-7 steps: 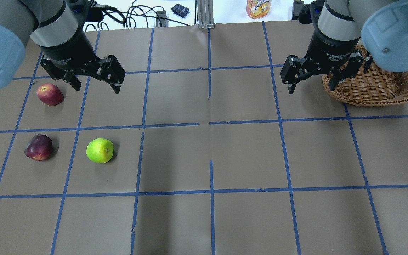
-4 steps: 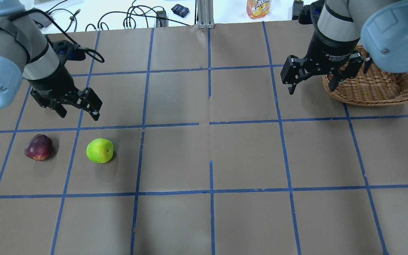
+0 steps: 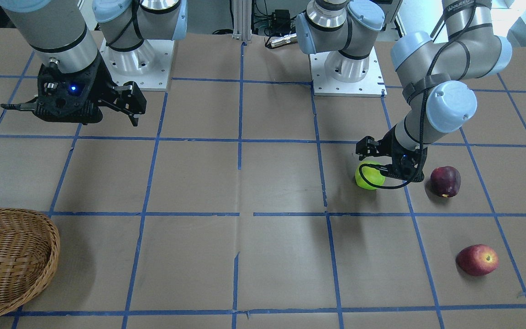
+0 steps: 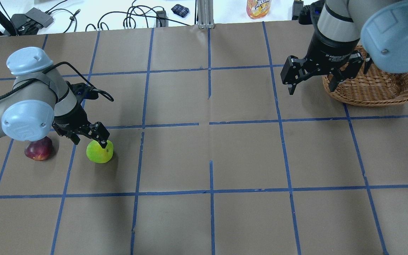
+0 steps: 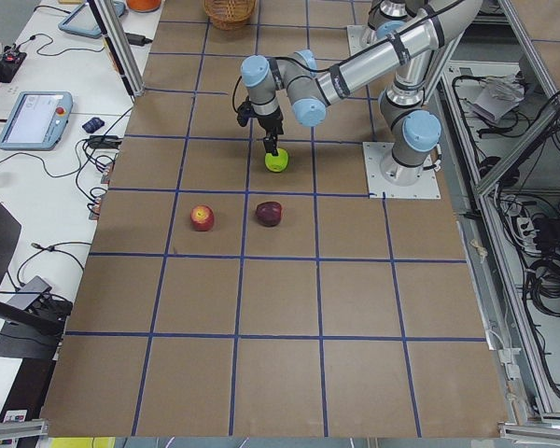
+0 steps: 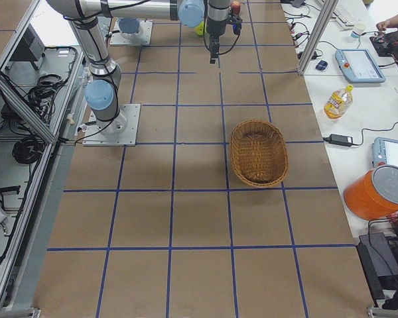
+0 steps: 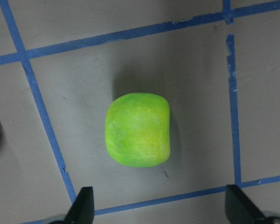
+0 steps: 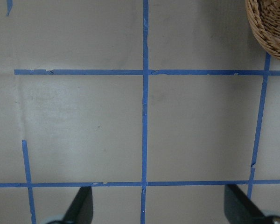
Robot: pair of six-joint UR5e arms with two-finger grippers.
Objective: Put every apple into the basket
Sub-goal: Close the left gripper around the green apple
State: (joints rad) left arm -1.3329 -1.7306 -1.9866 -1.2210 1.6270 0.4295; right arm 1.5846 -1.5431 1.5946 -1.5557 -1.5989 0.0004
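The yellow-green apple (image 4: 99, 153) lies on the table at the left, and shows in the left wrist view (image 7: 137, 129) and the front view (image 3: 369, 176). My left gripper (image 4: 90, 142) is open and hangs just above it, not closed on it. The maroon apple (image 4: 38, 149) lies beside it, partly under my left arm. The red apple (image 3: 477, 259) lies farther out and is hidden by my arm in the overhead view. My right gripper (image 4: 311, 88) is open and empty, raised beside the wicker basket (image 4: 374, 88) at the far right.
Brown paper with a blue tape grid (image 4: 211, 122) covers the table. A juice bottle (image 4: 259, 7) and cables (image 4: 136, 16) lie beyond the far edge. The arm bases (image 3: 130, 59) stand at the robot's side.
My left arm has swung from beside the red apple outward and lowered over the yellow-green apple, still open. It now hides the red apple from overhead. The right arm has not moved.
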